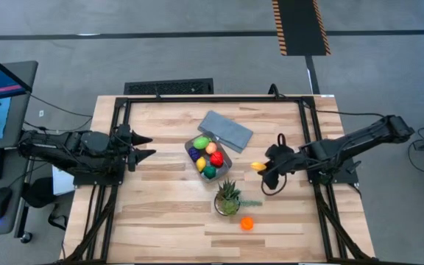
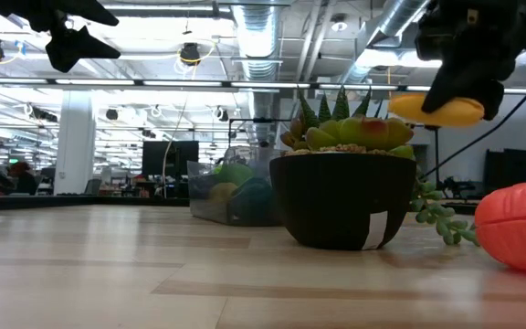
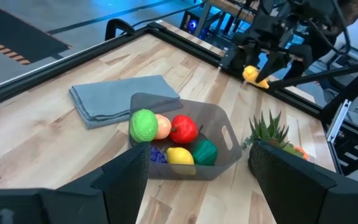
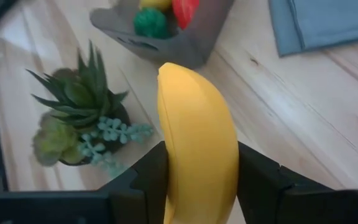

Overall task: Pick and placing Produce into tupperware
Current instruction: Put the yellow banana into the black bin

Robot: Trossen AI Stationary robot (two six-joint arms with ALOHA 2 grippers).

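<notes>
Banana held above the counter.
The banana (image 1: 258,166) is clamped in the right end effector (image 1: 266,173), right of centre; the left end effector (image 1: 147,146) is part-open, empty.

Arms, two: left gripper (image 1: 147,146), right gripper (image 1: 265,171).
Tupperware (image 1: 225,157), one.
Produce in tupperware, six pieces visible: green (image 1: 201,142), orange-peach (image 1: 210,148), red (image 1: 216,158), yellow (image 1: 201,163), dark green (image 1: 210,172), purple (image 1: 193,153).
Banana (image 1: 258,166), one.
Orange piece (image 1: 246,223) loose on surface, one.
Potted plant (image 1: 227,199), one.
Grey-blue cloth (image 1: 226,130), one.
</notes>
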